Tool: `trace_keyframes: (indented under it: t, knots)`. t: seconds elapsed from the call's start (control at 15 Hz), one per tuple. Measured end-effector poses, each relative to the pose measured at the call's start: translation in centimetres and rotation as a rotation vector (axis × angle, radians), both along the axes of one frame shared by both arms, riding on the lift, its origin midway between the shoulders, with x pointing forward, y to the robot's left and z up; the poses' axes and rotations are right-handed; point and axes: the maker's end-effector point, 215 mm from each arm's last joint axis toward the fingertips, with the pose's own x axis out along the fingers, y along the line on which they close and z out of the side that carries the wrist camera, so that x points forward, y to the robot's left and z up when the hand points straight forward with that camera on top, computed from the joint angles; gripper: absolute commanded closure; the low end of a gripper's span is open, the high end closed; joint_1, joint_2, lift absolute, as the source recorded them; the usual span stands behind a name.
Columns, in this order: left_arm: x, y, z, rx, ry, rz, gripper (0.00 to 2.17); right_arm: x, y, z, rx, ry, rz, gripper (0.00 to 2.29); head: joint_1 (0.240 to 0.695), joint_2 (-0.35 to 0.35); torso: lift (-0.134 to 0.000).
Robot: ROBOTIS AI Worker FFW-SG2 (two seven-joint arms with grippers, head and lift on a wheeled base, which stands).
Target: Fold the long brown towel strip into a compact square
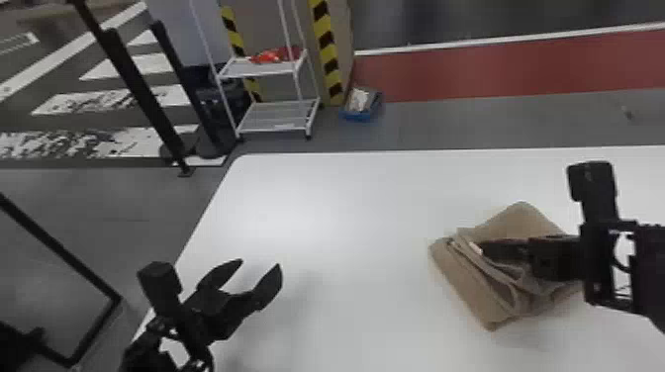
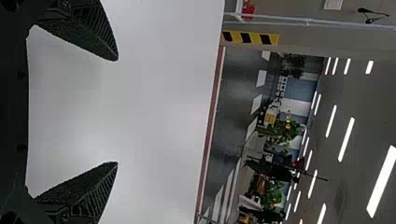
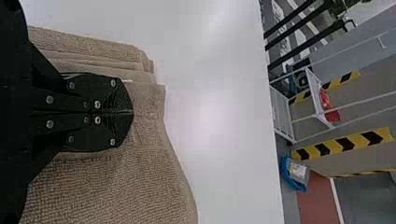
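Towel strip, bearing from left claw: the folded brown towel strip (image 1: 517,222) is lying well to the right, on the right half of the white surface (image 1: 346,237).
Left claw: (image 1: 260,263) its fingers are standing spread over the surface, holding nothing, and their tips are pointing forward, well apart from the cloth.
Between: bare white surface is separating the left claw from the towel strip.
Layered side: folds are stacking up along the side facing the left claw, and their edges are running slantwise, from far left to near right.
White tag: (image 1: 476,247) it is showing among the folds, just beside the right claw's tips.
Right claw: (image 3: 132,112) its fingers are pressing together, tip to tip, upon the cloth; whether a ply is sitting between them, I cannot tell.
Nearer arm: the right one is plainly holding that place, reaching in from the right across the towel strip.
Long axis: the pad is looking nearly square; the arm is hiding its right part, so a longer way is escaping judgement.
Coming move: it is probably turning on the right claw's place at the layered side, pressing flat or gathering those folds; pulling askew is risking loosened layers.
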Motion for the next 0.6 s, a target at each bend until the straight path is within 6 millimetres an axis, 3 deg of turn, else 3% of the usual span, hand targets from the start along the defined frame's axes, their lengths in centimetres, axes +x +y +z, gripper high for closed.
trace_keyframes:
  t: [0.2,0.4,0.6]
  knots:
    - [0.0,0.2,-0.1,0.004,0.002,0.003,0.09,-1.7,2.8,0.1,0.027,0.007,0.067,2.12,0.695,0.337,-0.125]
    - [0.1,0.2,-0.1,0.004,0.002,0.002,0.09,-4.6,5.6,0.4,0.082,0.034,0.15,2.12,0.695,0.35,-0.125]
    - [0.3,0.2,-0.2,0.0,0.001,0.001,0.09,-5.2,4.6,2.7,0.131,0.016,0.128,2.12,0.695,0.35,-0.125]
